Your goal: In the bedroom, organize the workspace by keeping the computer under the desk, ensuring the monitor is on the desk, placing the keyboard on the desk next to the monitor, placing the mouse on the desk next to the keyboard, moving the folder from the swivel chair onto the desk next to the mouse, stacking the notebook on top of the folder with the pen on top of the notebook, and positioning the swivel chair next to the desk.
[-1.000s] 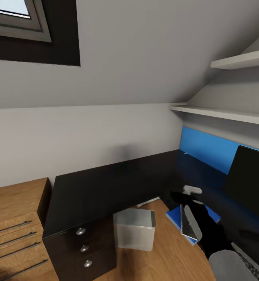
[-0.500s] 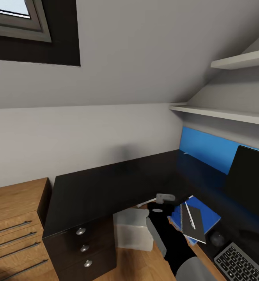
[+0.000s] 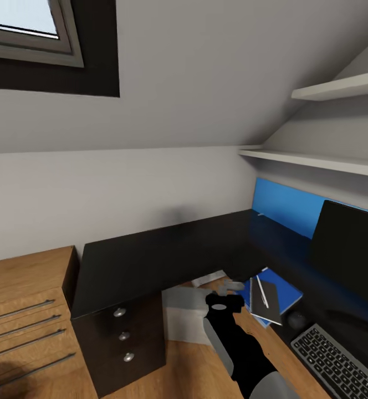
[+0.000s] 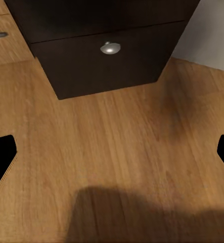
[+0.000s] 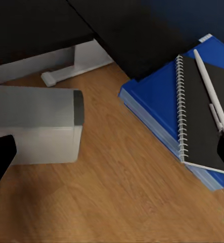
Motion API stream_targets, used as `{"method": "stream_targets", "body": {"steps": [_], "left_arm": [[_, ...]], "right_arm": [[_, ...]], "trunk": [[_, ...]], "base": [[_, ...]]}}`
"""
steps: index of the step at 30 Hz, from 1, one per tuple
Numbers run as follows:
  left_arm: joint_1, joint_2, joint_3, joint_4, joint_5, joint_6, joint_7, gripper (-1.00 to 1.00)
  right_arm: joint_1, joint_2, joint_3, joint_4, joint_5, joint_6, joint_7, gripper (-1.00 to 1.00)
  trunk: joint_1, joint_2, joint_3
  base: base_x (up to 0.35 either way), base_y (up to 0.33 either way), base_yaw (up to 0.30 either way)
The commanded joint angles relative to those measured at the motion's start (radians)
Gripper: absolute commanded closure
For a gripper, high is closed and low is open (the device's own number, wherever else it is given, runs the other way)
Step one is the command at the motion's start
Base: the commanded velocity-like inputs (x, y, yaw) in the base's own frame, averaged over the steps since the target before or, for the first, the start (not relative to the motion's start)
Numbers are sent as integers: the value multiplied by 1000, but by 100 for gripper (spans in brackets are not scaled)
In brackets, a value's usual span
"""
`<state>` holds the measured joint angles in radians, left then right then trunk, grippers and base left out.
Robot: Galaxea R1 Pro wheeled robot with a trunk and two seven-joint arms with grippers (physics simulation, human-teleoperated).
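Already the pen (image 5: 211, 94) lies on the notebook (image 5: 205, 121) atop the blue folder (image 5: 160, 104), which overhangs the worktop (image 3: 151, 260) edge; the right pincer (image 5: 112, 167), spread empty, could knock it floorward.

Blue folder (image 5: 157, 101), black notebook (image 5: 205, 114), white pen (image 5: 210, 91)
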<state>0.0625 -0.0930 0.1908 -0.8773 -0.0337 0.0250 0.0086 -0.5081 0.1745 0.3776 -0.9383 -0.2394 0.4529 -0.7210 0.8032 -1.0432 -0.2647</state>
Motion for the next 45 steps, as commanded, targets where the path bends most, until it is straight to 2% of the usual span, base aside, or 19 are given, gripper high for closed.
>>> {"method": "stream_targets", "body": {"steps": [1,3,7,8,10,12,16,20,28,33,42,43,44,45], "left_arm": [[0,4,2,-3,-3,2,1,-100],[0,11,2,-5,-3,2,1,-100],[0,21,4,-11,0,1,2,-100],[0,23,12,-17,4,1,2,-100],[0,24,27,-23,10,1,2,-100],[0,24,71,-36,21,1,1,-100],[0,25,88,-41,24,1,1,-100],[0,23,95,-44,25,1,1,-100],[0,23,98,-42,27,1,2,-100],[0,20,98,-6,26,4,1,-100],[-8,20,92,122,8,10,-3,-100],[-16,20,91,141,2,10,-3,-100],[-29,22,90,162,-6,10,-3,-100],[-30,22,90,165,-7,9,-3,-100]], "right_arm": [[4,0,2,2,-5,0,-5,-100],[11,0,2,14,-6,-20,-2,-100],[19,0,10,97,-5,-124,2,-100],[21,0,23,147,-5,-175,3,-100],[22,0,47,201,-4,-225,4,-100],[23,0,132,326,-4,-332,5,-100],[23,0,185,395,-5,-390,5,-100],[24,0,213,475,-5,-427,16,-100],[24,0,223,602,-5,-500,114,-100],[24,0,223,762,-1,-630,254,-100],[26,0,224,827,-3,-732,315,-100],[27,-2,224,842,-4,-760,318,-100],[29,-6,224,874,-5,-825,321,-100],[29,-6,224,881,-6,-840,322,-100]], "trunk": [[0,-1,-1],[0,-1,-1],[0,-1,-1],[0,-1,-1],[0,-1,-1],[0,-1,-2],[-12,20,6],[-27,48,17],[-58,104,38],[-77,139,54],[-112,202,82],[-115,209,85],[-119,216,88],[-123,223,91]], "base": [[-330,-76,12],[-330,-96,55],[-289,-113,179],[-177,-61,233],[-128,-44,246],[-48,-16,265],[-22,-8,271],[-9,-3,273],[-2,-1,173],[0,0,28],[0,0,4],[0,0,0],[0,0,0],[0,0,0]]}}
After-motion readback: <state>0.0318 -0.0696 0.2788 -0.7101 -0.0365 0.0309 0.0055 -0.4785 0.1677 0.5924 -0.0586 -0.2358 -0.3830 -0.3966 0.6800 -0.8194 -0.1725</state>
